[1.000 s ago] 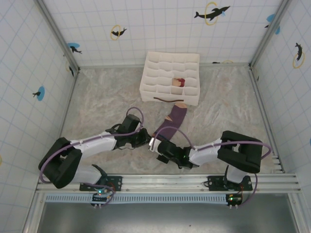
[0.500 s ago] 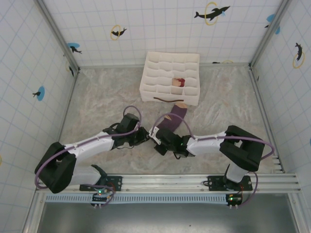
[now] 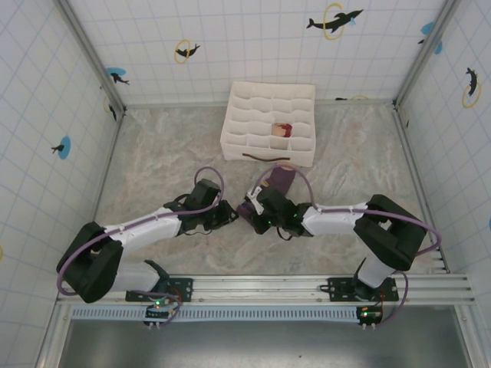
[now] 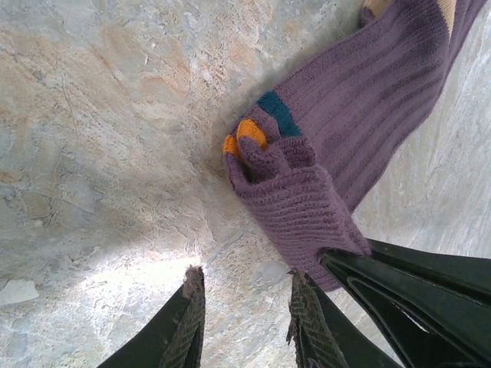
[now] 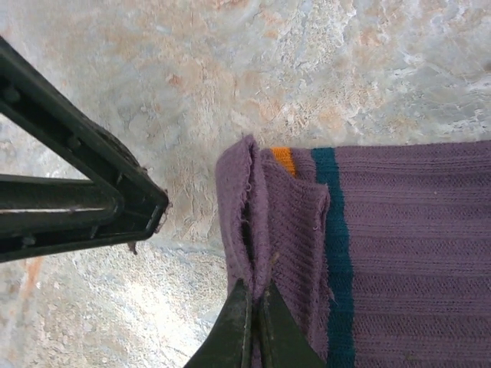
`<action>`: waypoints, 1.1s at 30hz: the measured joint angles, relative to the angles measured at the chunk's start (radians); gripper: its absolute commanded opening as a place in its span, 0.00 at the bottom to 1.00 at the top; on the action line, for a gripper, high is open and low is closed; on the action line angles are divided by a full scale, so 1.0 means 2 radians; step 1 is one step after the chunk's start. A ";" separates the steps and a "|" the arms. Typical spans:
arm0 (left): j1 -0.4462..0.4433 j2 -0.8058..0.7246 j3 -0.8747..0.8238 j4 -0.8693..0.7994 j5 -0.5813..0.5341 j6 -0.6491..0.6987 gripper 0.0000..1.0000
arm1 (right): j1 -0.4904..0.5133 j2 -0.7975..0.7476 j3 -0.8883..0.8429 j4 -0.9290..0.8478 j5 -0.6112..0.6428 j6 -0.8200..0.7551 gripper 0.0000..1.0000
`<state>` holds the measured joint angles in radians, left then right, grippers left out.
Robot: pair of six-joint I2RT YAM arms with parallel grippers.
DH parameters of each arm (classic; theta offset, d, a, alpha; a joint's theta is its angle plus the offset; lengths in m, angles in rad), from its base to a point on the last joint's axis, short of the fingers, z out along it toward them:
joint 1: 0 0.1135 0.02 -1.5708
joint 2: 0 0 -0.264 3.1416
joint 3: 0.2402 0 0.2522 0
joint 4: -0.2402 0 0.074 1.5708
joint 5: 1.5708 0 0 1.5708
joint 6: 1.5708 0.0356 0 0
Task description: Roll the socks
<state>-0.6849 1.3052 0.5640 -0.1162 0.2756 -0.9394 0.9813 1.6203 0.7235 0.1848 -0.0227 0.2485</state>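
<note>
From above, the purple sock (image 3: 279,180) lies mid-table, at 6 o'clock from the box (image 3: 253,107), where the beige sock (image 3: 282,130) sits. Left wrist: the left gripper (image 4: 245,322) stands apart and empty, the sock's fold at 1 o'clock. Right wrist: the right gripper (image 5: 252,310) is clamped on that folded end.

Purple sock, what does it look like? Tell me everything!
The purple sock is soft ribbed knit, with a teal stripe, a bit of orange and a tan patch farther along. It lies on the marbled table, its striped end folded over. The right gripper is shut on that fold; the left gripper is open just beside it.
</note>
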 measured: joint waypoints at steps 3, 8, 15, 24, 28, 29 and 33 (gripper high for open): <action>0.000 0.008 0.000 0.009 0.000 0.000 0.36 | -0.008 0.000 0.000 0.000 -0.007 0.012 0.00; 0.000 0.022 0.001 0.014 -0.001 0.004 0.49 | -0.021 0.001 -0.002 0.001 -0.016 0.030 0.00; 0.000 0.046 0.015 0.035 -0.006 0.011 0.62 | -0.034 0.011 -0.003 0.002 -0.033 0.048 0.00; 0.000 0.084 0.017 0.067 -0.013 0.011 0.60 | -0.034 0.019 -0.016 0.015 -0.047 0.060 0.00; 0.000 0.099 0.024 0.080 -0.013 0.009 0.58 | -0.034 0.019 -0.020 0.023 -0.052 0.065 0.00; 0.000 0.103 0.026 0.085 -0.013 0.009 0.56 | -0.034 0.019 -0.022 0.025 -0.053 0.065 0.00; 0.000 0.116 0.030 0.100 -0.013 0.005 0.48 | -0.035 0.020 -0.026 0.035 -0.055 0.069 0.00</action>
<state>-0.6853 1.5372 0.6231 0.0837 0.2501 -0.9302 0.9104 1.6611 0.6708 0.2550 -0.1333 0.3866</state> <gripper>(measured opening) 0.506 0.055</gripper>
